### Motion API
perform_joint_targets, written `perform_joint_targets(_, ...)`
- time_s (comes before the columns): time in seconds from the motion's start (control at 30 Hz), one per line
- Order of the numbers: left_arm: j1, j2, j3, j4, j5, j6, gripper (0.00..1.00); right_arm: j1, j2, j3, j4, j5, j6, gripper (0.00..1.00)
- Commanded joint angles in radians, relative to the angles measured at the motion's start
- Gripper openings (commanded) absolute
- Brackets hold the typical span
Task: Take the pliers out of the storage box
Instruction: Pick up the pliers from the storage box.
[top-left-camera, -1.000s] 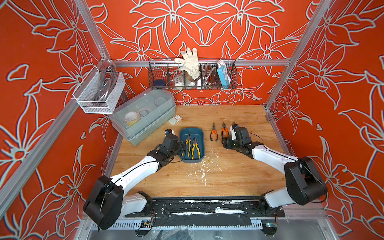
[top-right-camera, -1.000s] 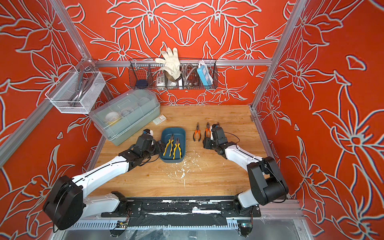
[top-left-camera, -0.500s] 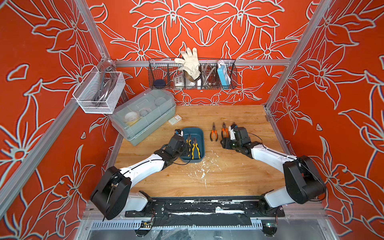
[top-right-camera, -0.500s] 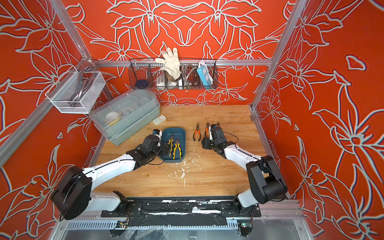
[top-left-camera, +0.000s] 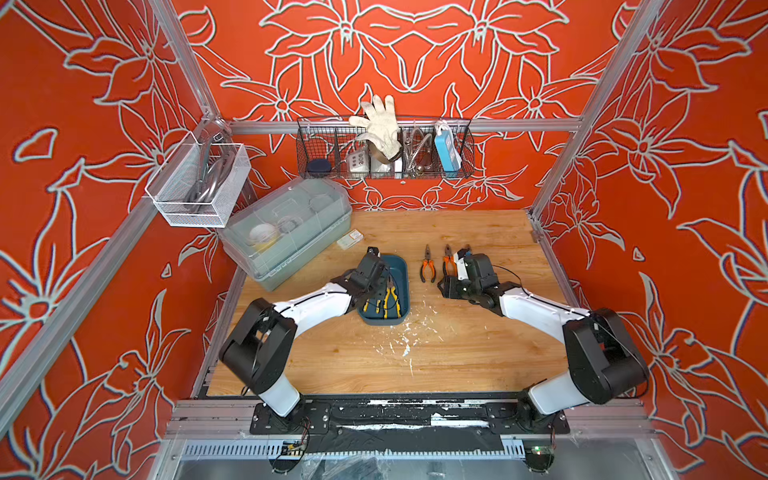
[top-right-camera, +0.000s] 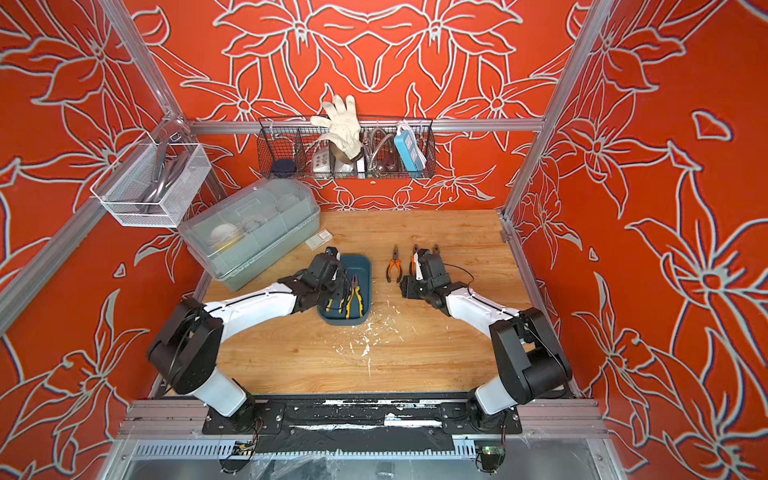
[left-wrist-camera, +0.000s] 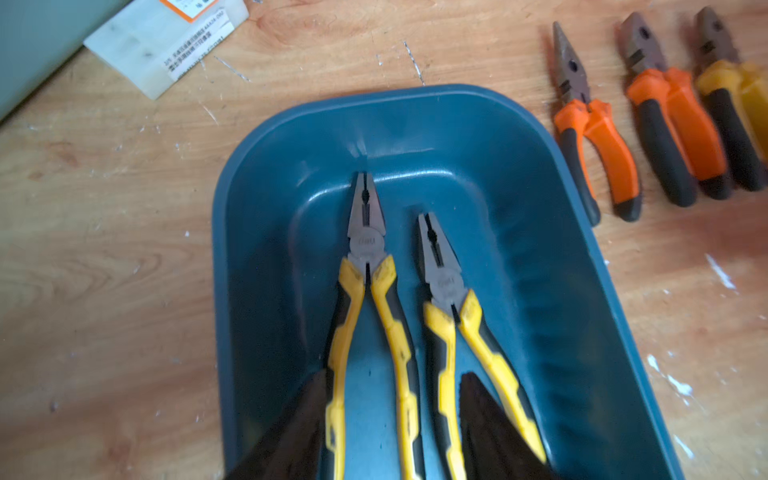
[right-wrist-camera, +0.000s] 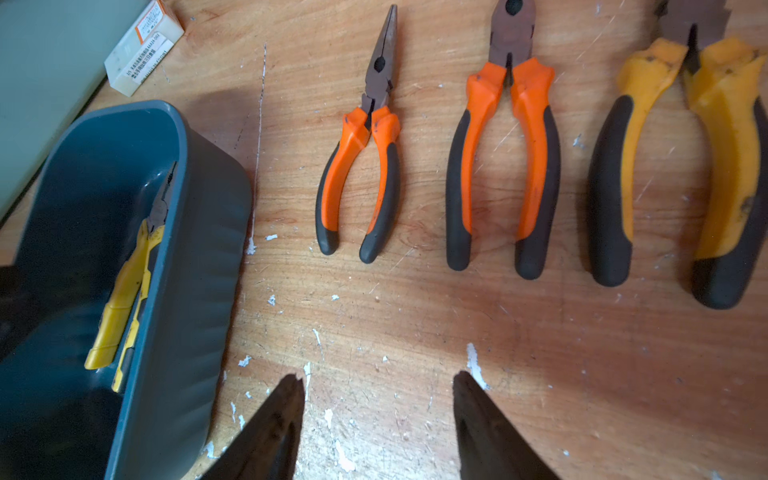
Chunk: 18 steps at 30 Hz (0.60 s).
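The wooden worktop (top-left-camera: 436, 353) fills the middle of both top views, flecked with white scraps. At its upper left stands a translucent grey lidded bin (top-left-camera: 291, 232); its contents are too hazy to name. Just lower right of the bin sits the storage box (top-left-camera: 397, 270), and in both top views the left arm covers its left side.

In the left wrist view the left gripper (left-wrist-camera: 395, 374) reaches into the box with its fingers apart. One finger lies against the outer handle of one pair of yellow-handled pliers (left-wrist-camera: 365, 266), the other among the handles of a second yellow-handled pair (left-wrist-camera: 444, 286). The blur there leaves it unclear whether the fingers actually press on them. The lower frame edge cuts off both pairs' handle ends.

The right gripper (right-wrist-camera: 379, 376) is spread wide above bare wood and holds nothing. Right of the box three pliers lie in a row on the worktop: needle-nose orange pliers (right-wrist-camera: 361, 166), stouter orange pliers (right-wrist-camera: 503, 166), and worn yellow pliers (right-wrist-camera: 723, 145) clipped by the top and right edges. In the top views the right gripper mostly hides that last pair.

A small white labelled box (left-wrist-camera: 166, 45) lies beside the bin, its print unreadable
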Motion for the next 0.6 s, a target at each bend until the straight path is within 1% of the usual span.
perform_joint_targets(0.0,-0.006,0.075,0.111,-0.21,-0.039,0.016,0.53,0.006,0.007,0.034,-0.015,0.02,-0.026,0.6)
perform_joint_targets(0.07,-0.006,0.115,0.165,-0.285,-0.065,-0.009,0.53,0.005,-0.002,0.039,-0.031,0.033,-0.036,0.6)
perform_joint_targets(0.17,-0.005,0.13,0.2,-0.332,-0.044,-0.018,0.52,0.006,-0.019,0.029,-0.02,0.027,-0.032,0.6)
perform_joint_targets(0.33,-0.002,0.166,0.268,-0.428,-0.084,0.029,0.52,0.007,-0.018,0.029,-0.012,-0.002,-0.022,0.61)
perform_joint_targets(0.4,0.001,0.196,0.293,-0.451,-0.073,0.043,0.5,0.008,-0.018,0.027,-0.007,-0.006,-0.02,0.61)
perform_joint_targets(0.5,0.001,0.241,0.311,-0.458,-0.043,0.061,0.46,0.007,-0.015,0.027,-0.005,-0.002,-0.021,0.61)
perform_joint_targets(0.57,0.0,0.266,0.32,-0.47,-0.041,0.063,0.45,0.007,-0.016,0.027,-0.005,0.0,-0.02,0.6)
